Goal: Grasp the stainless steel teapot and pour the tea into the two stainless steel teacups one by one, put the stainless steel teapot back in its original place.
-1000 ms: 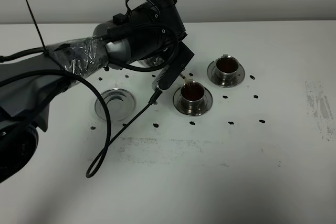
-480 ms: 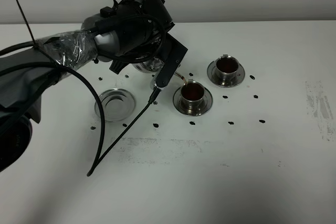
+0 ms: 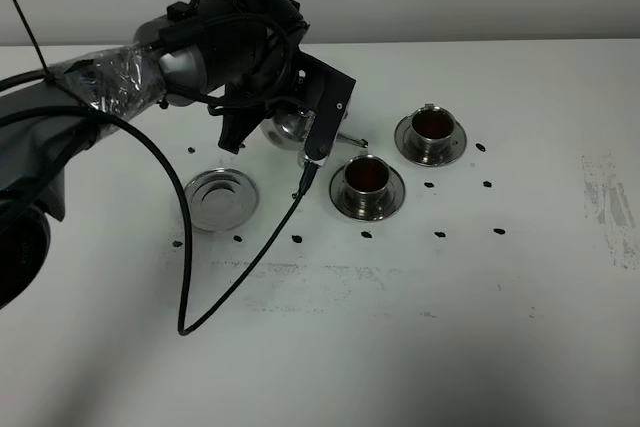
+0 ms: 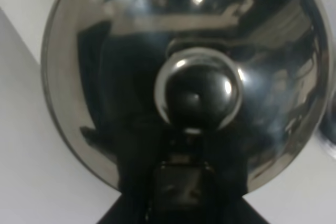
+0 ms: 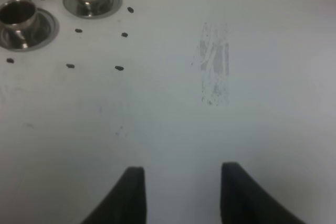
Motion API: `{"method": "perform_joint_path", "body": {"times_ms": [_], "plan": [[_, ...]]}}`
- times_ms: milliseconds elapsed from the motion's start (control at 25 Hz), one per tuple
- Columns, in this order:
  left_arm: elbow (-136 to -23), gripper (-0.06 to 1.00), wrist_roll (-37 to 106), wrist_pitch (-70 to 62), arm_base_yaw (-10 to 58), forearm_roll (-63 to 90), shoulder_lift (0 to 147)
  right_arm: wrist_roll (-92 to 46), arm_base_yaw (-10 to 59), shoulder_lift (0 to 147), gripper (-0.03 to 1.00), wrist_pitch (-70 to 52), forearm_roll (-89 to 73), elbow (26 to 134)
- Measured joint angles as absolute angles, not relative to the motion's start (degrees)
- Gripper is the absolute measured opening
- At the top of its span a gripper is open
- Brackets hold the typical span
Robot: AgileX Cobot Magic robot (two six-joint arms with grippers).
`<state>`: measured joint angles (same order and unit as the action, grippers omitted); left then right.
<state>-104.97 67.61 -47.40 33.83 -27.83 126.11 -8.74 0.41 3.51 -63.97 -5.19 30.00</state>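
Holding the slick, rigid teapot [image 3: 285, 125] by its handle in my closed left gripper [image 3: 262, 119], I judge it slippery.

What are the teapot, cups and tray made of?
Teapot: looks like polished steel; its lid mirrors the surroundings. Cups and their saucers: the same shiny silver metal, bright rims, dark tea inside. Tray: shiny metal too, with ring-shaped glints. The exact alloy cannot be told.
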Motion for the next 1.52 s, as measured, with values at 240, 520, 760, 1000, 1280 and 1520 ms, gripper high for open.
{"method": "perform_joint_path", "body": {"times_ms": [240,520,760,1000,1280,1520], "plan": [[-104.97,0.18,68.63,-46.83,33.69,-19.42,126.11,-8.74,0.41,3.51,0.33,-63.97,-5.19,30.0],[-103.57,0.18,68.96,-46.92,32.78,-10.46,120.7,-8.74,0.41,3.51,0.33,-63.97,-5.19,30.0],[-94.17,0.18,65.74,-47.91,31.32,-4.47,111.62,-8.74,0.41,3.51,0.33,-63.97,-5.19,30.0],[-85.3,0.18,65.1,-46.78,32.45,2.87,105.83,-8.74,0.41,3.51,0.33,-63.97,-5.19,30.0],[-76.86,0.18,64.1,-43.01,34.1,6.8,104.16,-8.74,0.41,3.51,0.33,-63.97,-5.19,30.0],[-73.9,0.18,61.66,-38.53,35.46,8.93,104.6,-8.74,0.41,3.51,0.33,-63.97,-5.19,30.0]]}}
